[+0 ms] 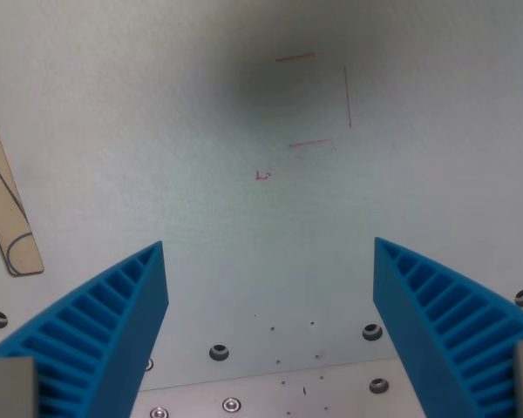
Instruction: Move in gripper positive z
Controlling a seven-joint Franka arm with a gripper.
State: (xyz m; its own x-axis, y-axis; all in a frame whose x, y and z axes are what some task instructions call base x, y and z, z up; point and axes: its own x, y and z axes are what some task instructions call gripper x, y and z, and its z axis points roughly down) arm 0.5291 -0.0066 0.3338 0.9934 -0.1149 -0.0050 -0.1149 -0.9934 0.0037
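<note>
Looking down, you see the hand [270, 261] spread wide and empty, blue ribbed fingers [113, 322] above a pale tabletop [157, 104] bearing red line marks [318, 100]; a wooden strip [4, 192] lies at the wrist view's left.

I saw a wooden strip [7, 205] lying on the table [157, 131] at the wrist view's left. Drawn lines [318, 100] sat farther off toward the right, with screw holes [219, 352] along the near edge.

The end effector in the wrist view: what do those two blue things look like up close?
The end effector has two bright blue plastic fingers, each wedge-shaped and tapering to a point, with ribbed, ladder-like slots along their sides. Grey blocks show at their bases in the bottom corners. No cables or markings are visible.
</note>
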